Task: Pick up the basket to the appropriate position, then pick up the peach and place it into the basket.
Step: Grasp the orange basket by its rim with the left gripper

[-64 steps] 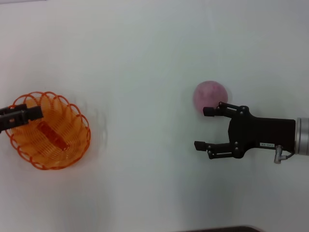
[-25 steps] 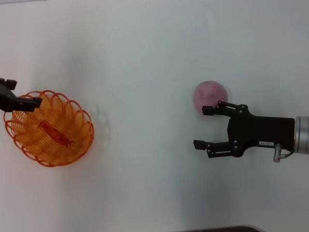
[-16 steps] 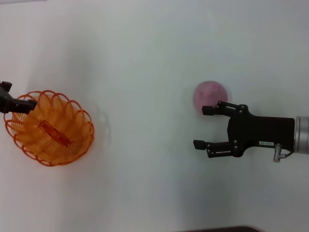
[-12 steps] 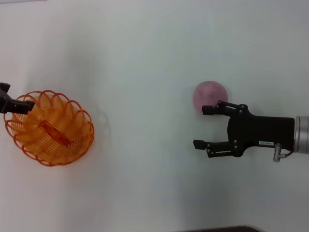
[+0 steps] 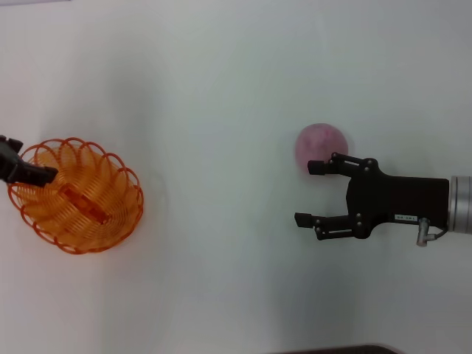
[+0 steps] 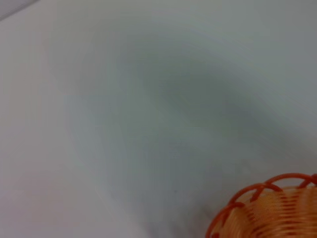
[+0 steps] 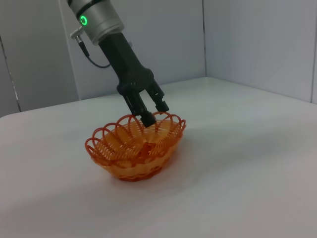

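- At the far left edge of the head view, the left tool (image 5: 28, 171) sits over the rim of the basket (image 5: 77, 195), only its tips in sight there.
- From the right wrist view, the left tool (image 7: 152, 112) comes down at a slant, one finger inside the rim and one outside, spread a little apart; whether they pinch the rim I cannot tell.
- A green ring light glows on the left arm's wrist (image 7: 84, 20).
- Beside that tool, the basket stands upright on the white desk (image 5: 221, 88), with bare desk on every side of it; a flat orange strip lies in its bottom.
- The left wrist view shows only a piece of the looped rim (image 6: 267, 203) and blurred desk.
- Well across the desk from the basket, the right tool (image 5: 313, 193) hangs with its fingers spread wide, nothing between them, pointing toward the basket.
- The peach (image 5: 321, 145) lies just beyond the right tool's farther finger, whose tip overlaps the fruit's near edge; whether they touch I cannot tell.
- Open desk runs between the right tool's tips and the basket.
- A small pale label sits on the right tool's black body (image 5: 405, 218); its writing is too small to read.
- Grey walls (image 7: 257, 44) stand behind the desk's far edges.
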